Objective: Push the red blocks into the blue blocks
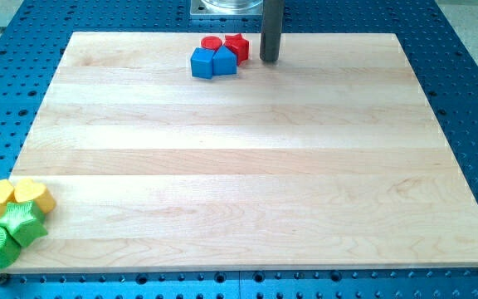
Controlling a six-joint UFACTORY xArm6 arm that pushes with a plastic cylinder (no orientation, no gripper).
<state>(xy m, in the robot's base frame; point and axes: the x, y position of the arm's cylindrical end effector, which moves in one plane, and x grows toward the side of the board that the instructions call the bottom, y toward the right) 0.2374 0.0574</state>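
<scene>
Two blue blocks sit side by side near the board's top edge: a blue cube (202,64) on the left and a blue angular block (224,61) on its right. A red round block (212,43) lies just behind them, touching. A red star-shaped block (237,46) touches the right blue block's upper right. My tip (270,60) stands on the board just right of the red star, a small gap apart from it.
Two yellow blocks (15,196) and two green blocks (8,234) are bunched at the board's bottom left corner, partly overhanging the edge. The wooden board (247,166) lies on a blue perforated table.
</scene>
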